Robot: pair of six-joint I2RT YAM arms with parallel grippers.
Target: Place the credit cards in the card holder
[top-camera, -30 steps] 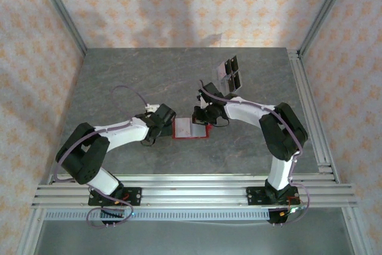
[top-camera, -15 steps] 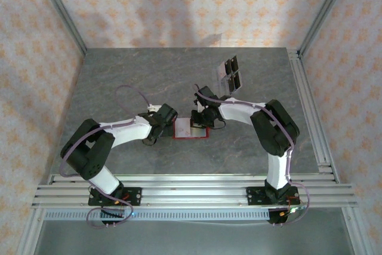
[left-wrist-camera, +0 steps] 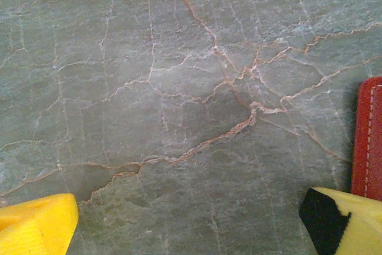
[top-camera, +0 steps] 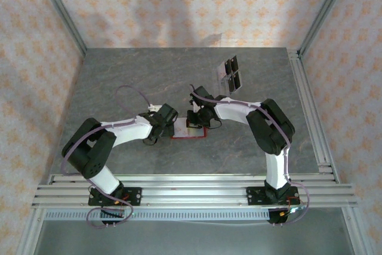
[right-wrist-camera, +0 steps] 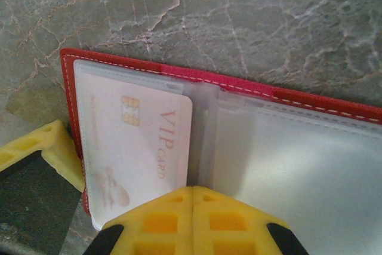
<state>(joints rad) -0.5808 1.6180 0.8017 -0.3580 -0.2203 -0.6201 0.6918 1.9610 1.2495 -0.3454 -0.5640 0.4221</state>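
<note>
On the table (top-camera: 119,82), R gripper (right-wrist-camera: 192,193), tips together, over card (right-wrist-camera: 143,141) in card holder (right-wrist-camera: 298,159); L gripper (left-wrist-camera: 188,210) wide.

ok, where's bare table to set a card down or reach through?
Free: table far-left, between back wall and left arm; near-right strip between card holder, right arm and front rails. Crowded: centre, left gripper and right gripper at the holder; clear stand behind.

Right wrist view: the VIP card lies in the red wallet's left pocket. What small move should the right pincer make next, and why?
Probably draw the right pincer straight back off the wallet. The card already lies under the clear sleeve, its corner short of the sleeve's open edge. The pincer's closed tips cover the card's lower edge, so nothing seems left to push.
</note>
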